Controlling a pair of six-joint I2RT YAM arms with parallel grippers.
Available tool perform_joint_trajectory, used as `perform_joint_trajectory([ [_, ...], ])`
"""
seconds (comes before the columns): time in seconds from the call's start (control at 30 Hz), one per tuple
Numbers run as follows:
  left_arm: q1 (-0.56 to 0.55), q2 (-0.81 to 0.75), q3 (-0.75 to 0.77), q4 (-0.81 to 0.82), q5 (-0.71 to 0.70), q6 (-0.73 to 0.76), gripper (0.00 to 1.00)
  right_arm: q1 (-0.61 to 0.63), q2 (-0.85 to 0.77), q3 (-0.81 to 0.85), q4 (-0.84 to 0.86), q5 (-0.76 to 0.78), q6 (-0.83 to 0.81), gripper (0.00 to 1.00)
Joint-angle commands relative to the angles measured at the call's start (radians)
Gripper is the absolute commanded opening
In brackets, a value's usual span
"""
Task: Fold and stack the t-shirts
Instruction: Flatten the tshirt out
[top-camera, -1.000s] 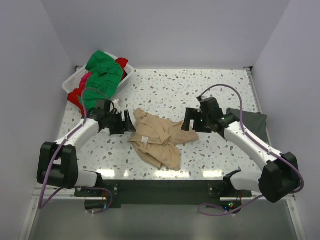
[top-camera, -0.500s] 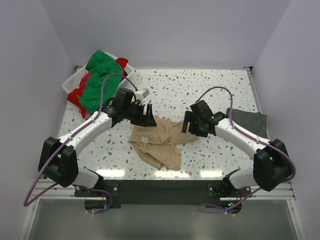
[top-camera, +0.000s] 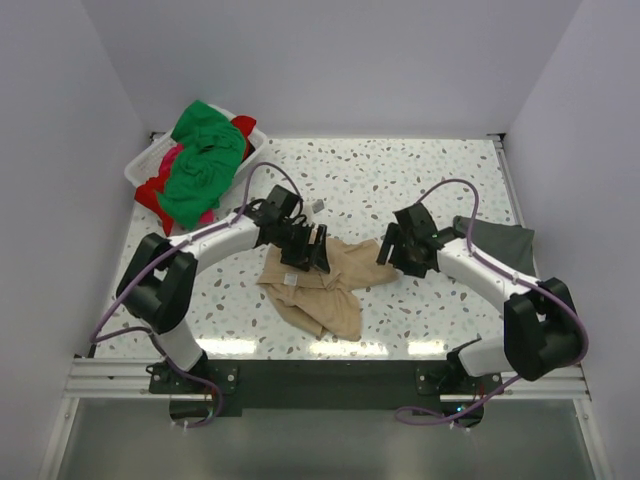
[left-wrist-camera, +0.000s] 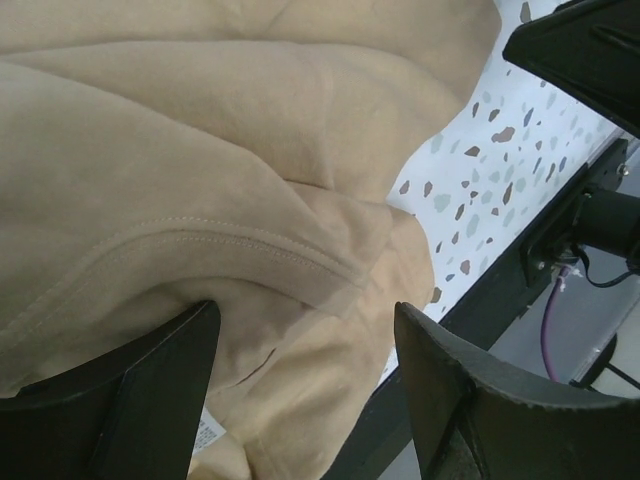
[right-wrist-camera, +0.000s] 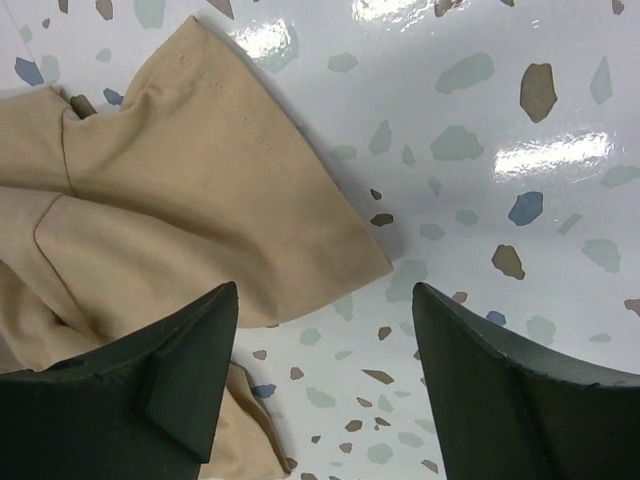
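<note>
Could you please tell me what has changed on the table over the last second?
The left gripper swung rightward from beside the tan shirt to over it, jaws open astride a fold. The right gripper shifted only slightly at the shirt's right sleeve and is also open. Nothing was gripped. The tan shirt, the basket of clothes and the dark grey shirt stayed put.

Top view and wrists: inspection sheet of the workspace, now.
Surface: speckled tabletop, glossy, glare near front edge.
Job's things: tan t-shirt crumpled at centre; dark grey t-shirt at right edge; green, red and pink t-shirts heaped on white basket, far left.
Clutter: nothing seen.
Grippers: left gripper open over tan cloth; right gripper open at its sleeve hem; neither holds anything.
Cables: purple cables arch over both arms.
Surroundings: plain white walls.
</note>
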Motion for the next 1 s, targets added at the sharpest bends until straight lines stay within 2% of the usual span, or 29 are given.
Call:
perform_joint_trajectory([
  [0.0,-0.008,0.024,0.050,0.024,0.067,-0.038,0.75,-0.021,0.014,-0.013,0.071,0.003,0.002,0.74],
  [0.3,-0.022,0.097,0.082,0.003,0.027,-0.025,0.73,-0.036,0.101,-0.009,0.103,-0.026,-0.019,0.71],
  [0.4,-0.023,0.105,0.070,0.018,-0.005,-0.012,0.68,-0.036,0.116,-0.012,0.112,-0.023,-0.030,0.70],
  [0.5,-0.023,0.117,0.071,0.014,-0.025,-0.002,0.53,-0.042,0.141,-0.004,0.122,-0.035,-0.039,0.68],
  [0.53,-0.023,0.119,0.070,0.013,-0.029,0.001,0.44,-0.042,0.150,0.003,0.122,-0.041,-0.041,0.65],
  [0.63,-0.023,0.113,0.070,0.012,-0.054,0.004,0.33,-0.045,0.179,0.013,0.119,-0.066,-0.047,0.59],
  [0.67,-0.023,0.110,0.070,0.013,-0.061,0.006,0.24,-0.050,0.193,0.017,0.119,-0.072,-0.051,0.56],
  [0.7,-0.022,0.104,0.068,0.012,-0.077,0.012,0.20,-0.052,0.199,0.019,0.117,-0.083,-0.055,0.54],
  [0.77,-0.015,0.099,0.071,0.007,-0.089,0.020,0.09,-0.058,0.210,0.028,0.114,-0.112,-0.061,0.44],
  [0.8,-0.002,0.097,0.074,-0.002,-0.100,0.027,0.05,-0.061,0.218,0.031,0.106,-0.112,-0.064,0.38],
  [0.83,0.006,0.088,0.082,-0.003,-0.101,0.028,0.00,-0.065,0.221,0.042,0.100,-0.112,-0.067,0.26],
  [0.97,0.073,0.073,0.149,-0.011,-0.088,0.027,0.00,-0.094,0.216,0.094,0.042,-0.178,-0.076,0.03],
])
